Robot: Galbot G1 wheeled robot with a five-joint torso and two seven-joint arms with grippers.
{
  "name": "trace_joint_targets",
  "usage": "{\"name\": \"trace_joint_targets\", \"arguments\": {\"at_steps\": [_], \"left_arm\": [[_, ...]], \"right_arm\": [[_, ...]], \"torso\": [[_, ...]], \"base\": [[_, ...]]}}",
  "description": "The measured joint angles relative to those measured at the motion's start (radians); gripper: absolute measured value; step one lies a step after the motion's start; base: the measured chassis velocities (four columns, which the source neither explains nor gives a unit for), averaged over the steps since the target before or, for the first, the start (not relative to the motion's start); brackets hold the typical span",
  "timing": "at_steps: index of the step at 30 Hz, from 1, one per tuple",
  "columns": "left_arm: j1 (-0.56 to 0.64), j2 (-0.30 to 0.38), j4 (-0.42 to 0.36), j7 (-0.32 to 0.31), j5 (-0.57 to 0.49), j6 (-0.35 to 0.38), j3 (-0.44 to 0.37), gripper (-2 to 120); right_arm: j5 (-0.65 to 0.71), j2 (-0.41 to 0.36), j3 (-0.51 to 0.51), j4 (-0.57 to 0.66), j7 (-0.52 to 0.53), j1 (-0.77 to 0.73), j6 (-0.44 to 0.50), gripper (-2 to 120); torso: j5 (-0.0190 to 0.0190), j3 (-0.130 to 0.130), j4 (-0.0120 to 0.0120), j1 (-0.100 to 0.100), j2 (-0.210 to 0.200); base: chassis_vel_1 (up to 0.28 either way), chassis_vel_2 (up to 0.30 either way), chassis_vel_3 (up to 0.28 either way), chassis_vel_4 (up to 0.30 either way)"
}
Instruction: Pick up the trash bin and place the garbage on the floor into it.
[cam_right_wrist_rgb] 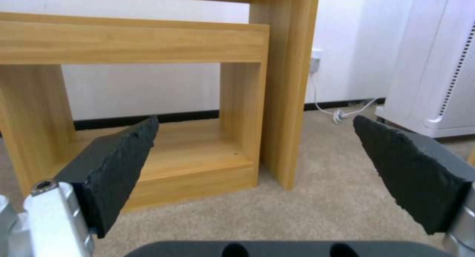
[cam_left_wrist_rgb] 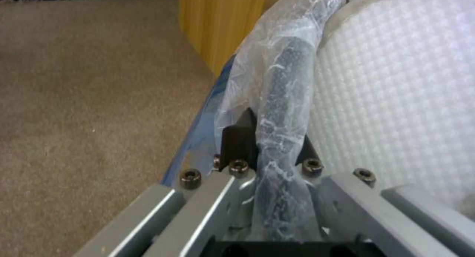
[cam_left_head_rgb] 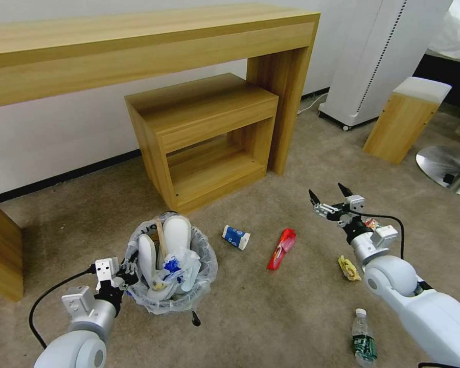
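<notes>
Now: left end effector (cam_left_head_rgb: 129, 268) clamped on trash bin (cam_left_head_rgb: 202, 276) rim w/ 2 slippers (cam_left_head_rgb: 176, 236) inside; right end effector (cam_left_head_rgb: 330, 197) wide open, empty.

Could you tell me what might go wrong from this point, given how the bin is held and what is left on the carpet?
The left gripper pinches only the bag-covered rim of the trash bin, so the loaded bin could tilt or slip. The white slippers stand well above the rim and might fall out. The open right gripper hangs beyond the red wrapper and blue-white carton; the green bottle lies beside its arm.
</notes>
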Motion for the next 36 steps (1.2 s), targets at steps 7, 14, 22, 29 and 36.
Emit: {"name": "trace_joint_targets", "arguments": {"at_steps": [7,14,22,29,36], "left_arm": [[-0.004,0.003,0.003,-0.001,0.0,0.0,-0.003,3],[-0.004,0.004,0.01,-0.001,0.001,-0.002,-0.005,3],[-0.008,0.008,0.033,-0.001,0.006,-0.011,-0.003,3],[-0.011,0.01,0.039,-0.001,0.008,-0.014,0.001,3],[-0.014,0.008,0.052,-0.001,0.009,-0.025,0.002,3]], "right_arm": [[-0.012,-0.009,0.008,0.004,0.006,-0.003,-0.017,100],[0.007,-0.045,0.029,0.041,0.013,-0.023,-0.073,100],[0.134,-0.188,0.087,0.105,-0.032,-0.137,-0.136,100],[0.217,-0.303,0.095,0.135,-0.037,-0.241,-0.143,100],[0.294,-0.332,0.136,0.201,0.153,-0.346,-0.292,100]], "torso": [[0.0,0.0,0.0,0.0,0.0],[0.0,0.0,0.0,0.0,0.0],[0.0,0.0,-0.0001,0.0,0.0],[-0.0001,0.0,-0.0001,0.0,0.0],[0.0001,0.0,-0.0001,0.0,0.0]], "base": [[0.0,0.0,0.0,0.0],[0.0,0.0,0.0,0.0],[0.0,0.0,0.0,0.0],[0.0,0.0,0.0,0.0],[0.0,0.0,0.0,0.0]]}}
